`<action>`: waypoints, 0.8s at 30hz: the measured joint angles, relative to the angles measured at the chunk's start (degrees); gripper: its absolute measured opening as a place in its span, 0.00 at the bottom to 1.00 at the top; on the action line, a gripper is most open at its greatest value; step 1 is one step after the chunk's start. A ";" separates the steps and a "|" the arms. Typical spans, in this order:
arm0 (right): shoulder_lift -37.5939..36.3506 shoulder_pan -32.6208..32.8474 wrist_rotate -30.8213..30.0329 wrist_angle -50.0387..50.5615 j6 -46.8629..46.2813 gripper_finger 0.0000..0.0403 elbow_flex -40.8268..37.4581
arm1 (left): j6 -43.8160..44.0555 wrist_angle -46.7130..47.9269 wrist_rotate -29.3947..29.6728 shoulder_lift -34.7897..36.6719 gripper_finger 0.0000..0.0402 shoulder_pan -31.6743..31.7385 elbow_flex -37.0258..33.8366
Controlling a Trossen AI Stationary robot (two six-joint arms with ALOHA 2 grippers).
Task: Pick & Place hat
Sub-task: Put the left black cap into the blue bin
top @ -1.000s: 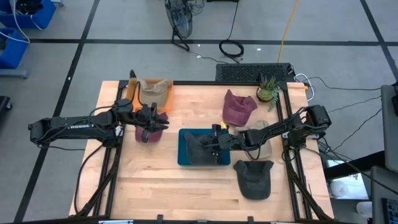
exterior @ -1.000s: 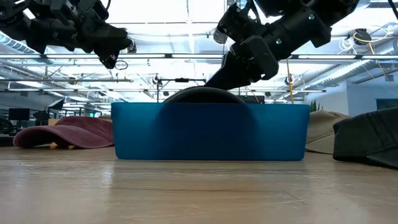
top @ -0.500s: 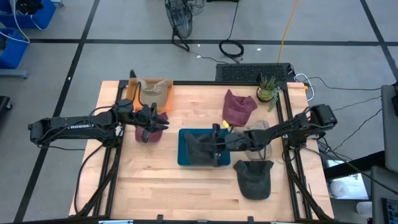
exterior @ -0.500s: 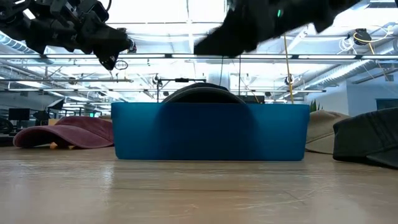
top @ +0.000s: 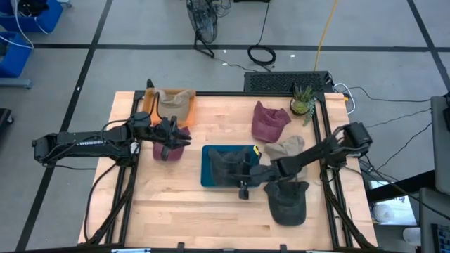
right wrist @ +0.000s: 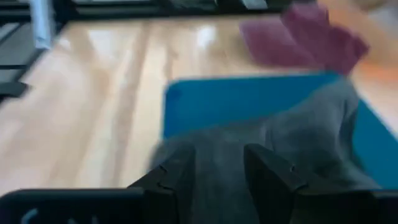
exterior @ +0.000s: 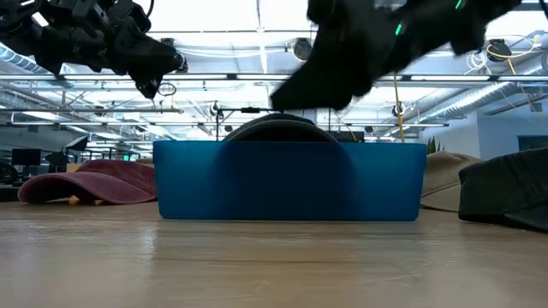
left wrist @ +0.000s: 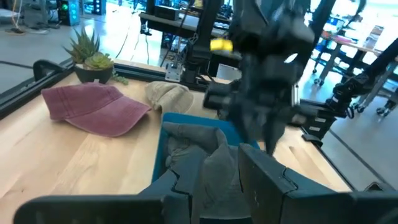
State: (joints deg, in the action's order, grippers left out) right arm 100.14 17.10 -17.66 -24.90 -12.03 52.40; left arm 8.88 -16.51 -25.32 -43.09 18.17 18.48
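Note:
A dark grey hat [top: 226, 166] lies in the blue tray [top: 209, 177] at the table's middle; its crown [exterior: 276, 131] shows above the tray's wall. My right gripper [top: 242, 190] hangs open above the tray's near edge, clear of this hat, with nothing between its fingers [right wrist: 267, 177]. My left gripper [top: 181, 138] hovers open over a maroon hat [top: 167, 150] at the left, well above the table, touching nothing. In the left wrist view, the tray's hat [left wrist: 205, 152] shows beyond the left fingers.
More hats lie on the table: a tan one [top: 173, 104] at the far left, a maroon one [top: 269, 119] and a beige one [top: 286, 147] right of the tray, a dark grey one [top: 287, 201] near right. A potted plant [top: 302, 102] stands far right.
My right gripper has opened and moved toward the table's near edge. The hat stays lying in the blue tray.

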 joint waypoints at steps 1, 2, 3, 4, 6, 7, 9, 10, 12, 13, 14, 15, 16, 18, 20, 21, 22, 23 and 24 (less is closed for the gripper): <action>1.25 -0.71 1.06 -0.14 -0.89 0.29 0.00 | 0.38 0.00 0.02 -0.01 0.25 0.00 0.00; 2.44 -1.37 2.27 -0.07 -1.75 0.28 0.00 | 0.44 -0.01 0.02 -0.02 0.25 -0.08 0.00; 3.53 -2.01 3.85 -0.23 -2.61 0.27 0.01 | 0.47 -0.02 0.04 0.00 0.25 -0.22 0.00; 4.53 -2.54 5.36 -0.40 -3.28 0.26 0.03 | 0.47 -0.01 0.03 -0.02 0.25 -0.34 0.00; 5.91 -3.14 6.96 -0.56 -3.60 0.25 0.06 | 0.23 -0.01 -0.07 -0.01 0.25 -0.36 0.00; 6.18 -3.32 7.65 -0.64 -3.58 0.24 0.15 | 0.11 -0.02 -0.02 -0.02 0.25 -0.31 0.00; 6.09 -3.60 8.10 -0.73 -2.68 0.23 0.15 | -0.27 0.00 0.02 -0.02 0.25 -0.31 0.00; 5.82 -3.60 8.40 -0.79 -1.75 0.23 0.13 | -0.54 0.00 0.02 -0.02 0.25 -0.31 0.00; 4.50 -3.60 8.77 -0.72 0.24 0.22 0.01 | -0.86 0.03 0.00 -0.01 0.25 -0.32 0.00; 3.69 -3.60 8.99 -0.71 1.08 0.22 -0.05 | -0.84 0.09 0.00 0.00 0.25 -0.31 0.00; 2.68 -3.56 9.07 -0.86 1.67 0.22 -0.07 | -0.87 0.11 0.00 -0.02 0.25 -0.31 0.00; 1.66 -3.54 9.06 -1.20 2.23 0.22 -0.07 | -0.87 0.18 0.00 -0.02 0.25 -0.31 0.00; 0.83 -3.52 9.04 -1.65 2.27 0.22 -0.07 | -0.87 0.22 0.00 -0.02 0.25 -0.31 0.00; -0.16 -3.55 8.71 -1.98 2.32 0.22 0.00 | -0.87 0.32 -0.01 -0.01 0.25 -0.33 0.00; 0.25 -3.56 8.68 -1.67 2.28 0.22 0.02 | -0.87 0.34 0.00 -0.02 0.25 -0.33 0.00; 0.82 -3.58 8.65 -1.46 2.15 0.22 0.00 | -0.79 0.37 -0.02 -0.02 0.25 -0.31 0.00; 1.40 -3.58 8.64 -1.48 1.76 0.22 0.00 | -0.58 0.37 -0.02 -0.02 0.25 -0.32 0.00; 2.20 -3.56 8.65 -1.54 1.17 0.22 0.00 | -0.19 0.37 -0.03 -0.02 0.25 -0.33 0.00; 2.95 -3.56 8.66 -1.75 0.53 0.22 0.00 | -0.03 0.39 -0.04 -0.02 0.25 -0.32 0.00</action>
State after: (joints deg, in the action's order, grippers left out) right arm 103.09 13.54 -8.99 -26.65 -11.50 52.40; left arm 8.84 -16.12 -25.36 -43.11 17.85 18.48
